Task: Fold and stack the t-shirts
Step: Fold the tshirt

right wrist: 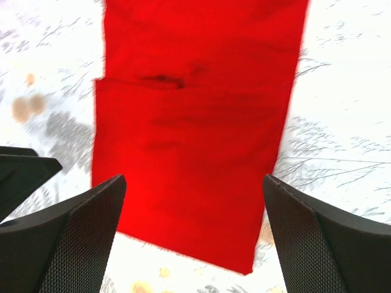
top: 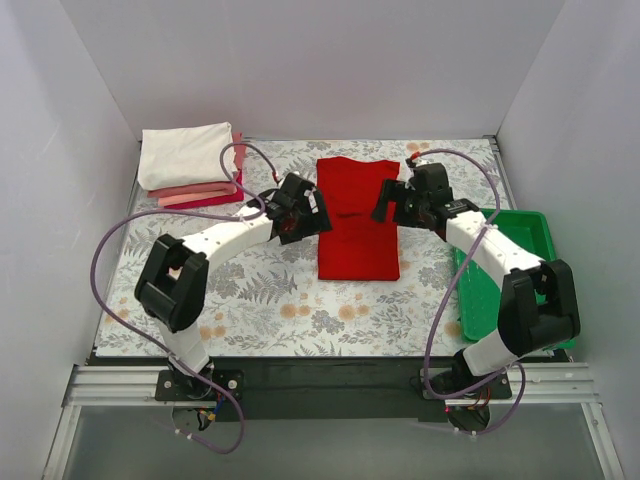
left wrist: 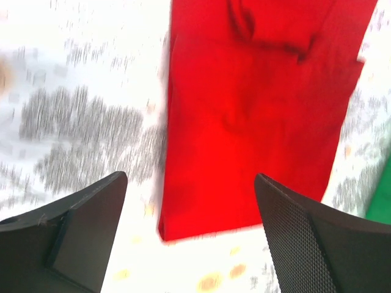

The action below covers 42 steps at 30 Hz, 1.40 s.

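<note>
A bright red t-shirt (top: 357, 225) lies flat on the floral tablecloth at the middle of the table, folded into a long narrow strip. It lies in the middle of the left wrist view (left wrist: 256, 110) and the right wrist view (right wrist: 195, 134). My left gripper (top: 297, 212) hovers at the shirt's left edge, open and empty (left wrist: 190, 207). My right gripper (top: 393, 205) hovers at its right edge, open and empty (right wrist: 192, 207). Folded shirts are stacked at the back left: white (top: 185, 153) on top, salmon pink (top: 195, 192) below it, crimson (top: 222, 202) at the bottom.
A green plastic tray (top: 535, 228) stands at the right edge of the table, partly under my right arm; its corner shows in the left wrist view (left wrist: 382, 195). White walls close in the back and both sides. My left gripper's fingers (right wrist: 18, 177) show in the right wrist view.
</note>
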Tool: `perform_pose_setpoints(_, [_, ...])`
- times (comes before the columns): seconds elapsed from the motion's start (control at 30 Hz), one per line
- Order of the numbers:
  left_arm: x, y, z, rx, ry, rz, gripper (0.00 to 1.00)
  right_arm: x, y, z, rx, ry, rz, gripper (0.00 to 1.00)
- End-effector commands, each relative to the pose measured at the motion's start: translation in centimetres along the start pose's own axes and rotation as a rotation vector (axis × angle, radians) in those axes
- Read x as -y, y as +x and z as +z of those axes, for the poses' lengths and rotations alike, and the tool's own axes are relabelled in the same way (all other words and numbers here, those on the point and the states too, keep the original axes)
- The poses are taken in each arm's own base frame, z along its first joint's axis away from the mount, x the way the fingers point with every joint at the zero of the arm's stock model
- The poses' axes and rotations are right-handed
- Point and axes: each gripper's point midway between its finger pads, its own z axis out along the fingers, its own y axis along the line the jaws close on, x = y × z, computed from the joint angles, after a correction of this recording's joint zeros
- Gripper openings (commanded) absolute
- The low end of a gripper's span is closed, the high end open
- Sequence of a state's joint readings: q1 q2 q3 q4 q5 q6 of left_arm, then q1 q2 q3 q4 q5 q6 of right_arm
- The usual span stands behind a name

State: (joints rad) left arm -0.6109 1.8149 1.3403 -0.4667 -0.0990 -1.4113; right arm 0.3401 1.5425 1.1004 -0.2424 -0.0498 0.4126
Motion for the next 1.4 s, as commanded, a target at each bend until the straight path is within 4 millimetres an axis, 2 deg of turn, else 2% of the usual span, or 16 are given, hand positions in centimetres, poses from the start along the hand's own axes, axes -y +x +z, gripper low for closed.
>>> perform_pose_setpoints(0.0, [0.7, 1.2, -2.8, -0.023, 0.098, -0.049, 0.85, -2.7, 0.6, -1.4, 0.004, -0.173, -0.035, 0.98])
perform_pose_setpoints(0.03, [0.6, 1.7, -3.4, -0.030, 0.110, -0.056, 0.86, -2.9, 1.3, -1.5, -0.010, -0.190, -0.036, 0.98])
perform_pose_setpoints(0.07, [0.3, 2.1, -3.6, -0.035, 0.109, -0.059, 0.86, -2.3, 3.2, -1.4, -0.047, -0.183, -0.025, 0.98])
perform_pose_setpoints(0.1, [0.0, 3.8, -3.7, -0.091, 0.129, -0.062, 0.86, -2.2, 3.5, -2.0, -0.038, -0.182, -0.024, 0.98])
perform_pose_setpoints(0.17, [-0.3, 4.6, -4.4, -0.093, 0.143, -0.062, 0.86, -1.1, 4.9, -2.4, -0.037, -0.143, -0.008, 0.98])
perform_pose_setpoints(0.2, [-1.2, 5.8, -4.1, -0.112, 0.129, -0.066, 0.86, -0.4, 6.3, -2.9, -0.045, -0.127, 0.003, 0.98])
perform_pose_setpoints(0.3, [-1.8, 7.2, -4.0, -0.147, 0.128, -0.079, 0.86, 1.2, 8.9, -3.6, -0.060, -0.092, 0.017, 0.98])
perform_pose_setpoints(0.43, [-2.2, 9.3, -3.5, -0.202, 0.153, -0.085, 0.85, 2.8, 11.3, -3.8, -0.083, -0.040, 0.059, 0.98])
perform_pose_setpoints(0.63, [-2.4, 10.4, -2.2, -0.241, 0.146, -0.077, 0.64, 3.8, 12.5, -3.7, -0.090, 0.008, 0.107, 0.98])
perform_pose_setpoints(0.93, [-2.7, 11.6, -0.6, -0.284, 0.118, -0.072, 0.48, 4.2, 12.7, -3.1, -0.090, 0.026, 0.129, 0.84])
perform_pose_setpoints(1.07, [-3.3, 12.1, 0.4, -0.296, 0.086, -0.071, 0.31, 4.2, 13.2, -2.7, -0.112, 0.023, 0.129, 0.71])
perform_pose_setpoints(1.1, [-3.3, 12.1, 0.6, -0.298, 0.082, -0.069, 0.21, 4.3, 13.2, -2.6, -0.114, 0.026, 0.130, 0.68])
perform_pose_setpoints(1.17, [-3.5, 12.5, 0.7, -0.311, 0.075, -0.069, 0.15, 4.4, 13.4, -2.4, -0.122, 0.028, 0.129, 0.64])
perform_pose_setpoints(1.2, [-3.8, 12.7, 0.8, -0.317, 0.068, -0.069, 0.04, 4.5, 13.5, -2.3, -0.126, 0.033, 0.130, 0.63])
perform_pose_setpoints(1.23, [-3.8, 12.8, 0.8, -0.318, 0.064, -0.069, 0.00, 4.5, 13.4, -2.2, -0.125, 0.033, 0.129, 0.61])
perform_pose_setpoints(1.37, [-4.0, 12.9, 1.0, -0.317, 0.057, -0.068, 0.00, 4.7, 13.7, -1.6, -0.143, 0.040, 0.133, 0.57])
